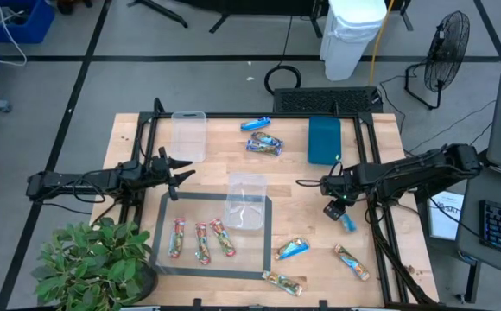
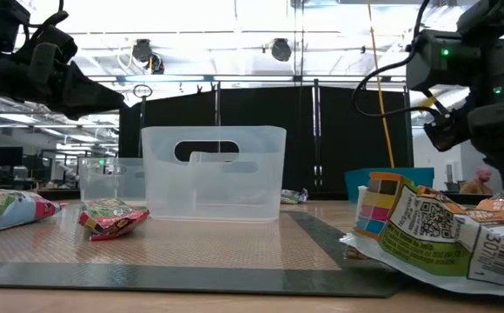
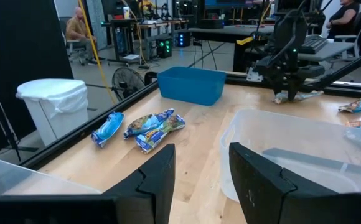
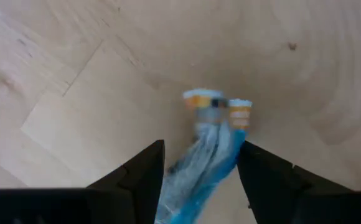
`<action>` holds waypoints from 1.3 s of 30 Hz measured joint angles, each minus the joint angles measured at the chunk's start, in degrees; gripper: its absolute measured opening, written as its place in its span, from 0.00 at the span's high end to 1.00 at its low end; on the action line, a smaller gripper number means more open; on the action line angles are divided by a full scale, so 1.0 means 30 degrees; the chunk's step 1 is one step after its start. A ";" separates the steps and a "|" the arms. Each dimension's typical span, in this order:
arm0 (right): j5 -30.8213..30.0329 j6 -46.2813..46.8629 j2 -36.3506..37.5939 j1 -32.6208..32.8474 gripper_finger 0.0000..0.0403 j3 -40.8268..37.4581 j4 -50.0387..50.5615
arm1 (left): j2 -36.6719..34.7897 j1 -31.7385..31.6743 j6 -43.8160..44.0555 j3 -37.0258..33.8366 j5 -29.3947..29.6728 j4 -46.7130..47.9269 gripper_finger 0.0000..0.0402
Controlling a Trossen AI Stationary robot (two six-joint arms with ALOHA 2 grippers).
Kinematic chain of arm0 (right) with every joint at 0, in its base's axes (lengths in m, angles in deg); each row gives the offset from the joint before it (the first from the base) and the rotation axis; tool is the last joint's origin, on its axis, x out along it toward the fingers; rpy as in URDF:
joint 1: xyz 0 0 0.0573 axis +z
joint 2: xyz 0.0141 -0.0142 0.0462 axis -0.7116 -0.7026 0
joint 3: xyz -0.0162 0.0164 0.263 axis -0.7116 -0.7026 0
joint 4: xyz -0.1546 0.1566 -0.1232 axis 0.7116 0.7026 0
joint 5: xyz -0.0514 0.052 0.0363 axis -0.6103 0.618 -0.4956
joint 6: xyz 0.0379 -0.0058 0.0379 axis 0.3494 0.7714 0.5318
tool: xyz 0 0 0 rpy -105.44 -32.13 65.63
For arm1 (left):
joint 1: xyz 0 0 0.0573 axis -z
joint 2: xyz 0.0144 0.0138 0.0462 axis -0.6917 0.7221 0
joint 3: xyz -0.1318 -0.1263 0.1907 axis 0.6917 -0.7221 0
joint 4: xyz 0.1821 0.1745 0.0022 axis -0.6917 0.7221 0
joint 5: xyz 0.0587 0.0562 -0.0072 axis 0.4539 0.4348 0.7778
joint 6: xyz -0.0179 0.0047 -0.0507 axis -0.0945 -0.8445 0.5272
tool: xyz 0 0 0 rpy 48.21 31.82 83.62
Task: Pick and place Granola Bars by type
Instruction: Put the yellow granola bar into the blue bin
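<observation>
Bars in shiny wrappers lie scattered over the wooden counter (image 1: 302,220), and each one looks light, soft and a little slippery, so I judge that a wrapper can crumple or slide if the claw presses only its flat end. The best place to take hold seems to be across the middle of the narrow body, where the filling gives some stiffness.

The right claw (image 4: 199,180) stands wide over a blue bar (image 4: 211,146); the bar is between the two fingers, but I cannot tell if it touches them. In the high view this blue bar (image 1: 346,222) lies at the right of the frame, just below the right claw (image 1: 336,206).

The left claw (image 3: 202,180) hangs half open at the left of the frame with nothing between its fingers, near a clear tub (image 3: 305,149).

The high view alone shows the whole sorting: three red-and-green bars (image 1: 200,239) in a row on the grey mat (image 1: 160,233) at lower centre, and a teal tray (image 1: 324,140) at upper right. The low view shows instead a printed wrapper (image 2: 434,230) very close at its right. Only the right wrist view shows the blue bar from near.
</observation>
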 joint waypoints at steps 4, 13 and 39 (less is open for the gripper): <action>-0.0004 -0.0007 0.0000 -0.0046 0.54 0.0000 -0.0194 | 0.0000 0.0000 0.0000 0.0000 0.0000 -0.0005 0.61; -0.0582 -0.0080 0.0000 -0.0053 0.56 0.0000 -0.1937 | 0.0000 0.0000 0.0000 0.0000 0.0000 -0.0006 0.61; -0.0517 -0.1286 0.0001 -0.0053 0.88 0.0000 -0.1871 | 0.0000 0.0000 0.0000 0.0000 0.0000 -0.0005 0.61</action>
